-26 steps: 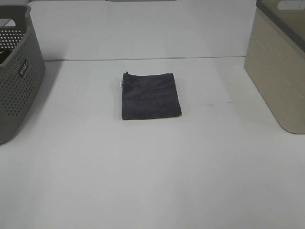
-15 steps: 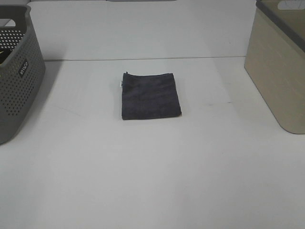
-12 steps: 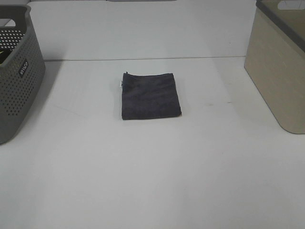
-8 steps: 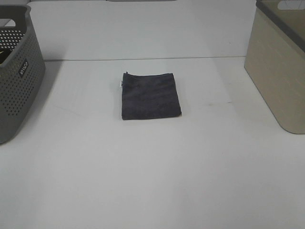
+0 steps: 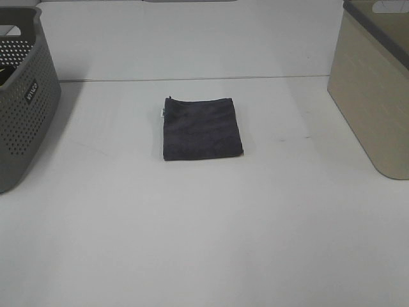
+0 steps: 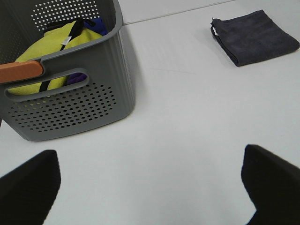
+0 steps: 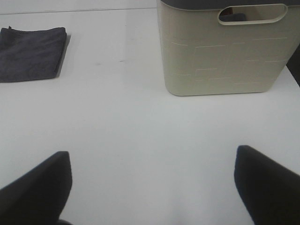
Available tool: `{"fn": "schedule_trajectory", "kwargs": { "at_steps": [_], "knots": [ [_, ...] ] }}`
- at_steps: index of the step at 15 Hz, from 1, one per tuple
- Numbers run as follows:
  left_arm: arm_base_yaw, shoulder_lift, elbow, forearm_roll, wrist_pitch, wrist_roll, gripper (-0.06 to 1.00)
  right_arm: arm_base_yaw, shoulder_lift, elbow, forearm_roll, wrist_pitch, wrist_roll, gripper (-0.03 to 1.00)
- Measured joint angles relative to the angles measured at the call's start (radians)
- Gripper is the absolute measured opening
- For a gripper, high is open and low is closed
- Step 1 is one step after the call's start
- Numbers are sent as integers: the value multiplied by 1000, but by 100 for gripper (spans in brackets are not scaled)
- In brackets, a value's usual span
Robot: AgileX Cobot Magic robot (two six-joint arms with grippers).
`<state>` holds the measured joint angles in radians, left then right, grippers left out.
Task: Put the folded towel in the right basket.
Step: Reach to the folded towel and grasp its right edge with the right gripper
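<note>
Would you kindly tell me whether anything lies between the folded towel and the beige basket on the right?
Nothing visible does; only bare white table separates the folded towel from the right basket.

L gripper (image 6: 150,187) is open wide: only the tips of its two dark fingers (image 6: 28,187) show in the L wrist cam, set well apart w/ nothing gripped btwn them. R gripper (image 7: 152,187) reads the same, w/ its dark fingers (image 7: 269,185) spread far apart, jaws parted & empty. Both cams look fwd & down at a slant, so both wrists are pitched downward; can't tell the arms' pose beyond that.
</note>
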<state>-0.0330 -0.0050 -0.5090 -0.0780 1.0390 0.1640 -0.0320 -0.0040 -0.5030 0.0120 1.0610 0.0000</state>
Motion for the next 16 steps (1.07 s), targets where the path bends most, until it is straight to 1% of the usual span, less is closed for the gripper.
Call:
{"fn": "schedule_trajectory", "kwargs": {
  "at_steps": [16],
  "knots": [
    [0, 0, 0, 0, 0, 0, 99, 0, 0, 0, 0, 0, 0, 87]
  ]
}}
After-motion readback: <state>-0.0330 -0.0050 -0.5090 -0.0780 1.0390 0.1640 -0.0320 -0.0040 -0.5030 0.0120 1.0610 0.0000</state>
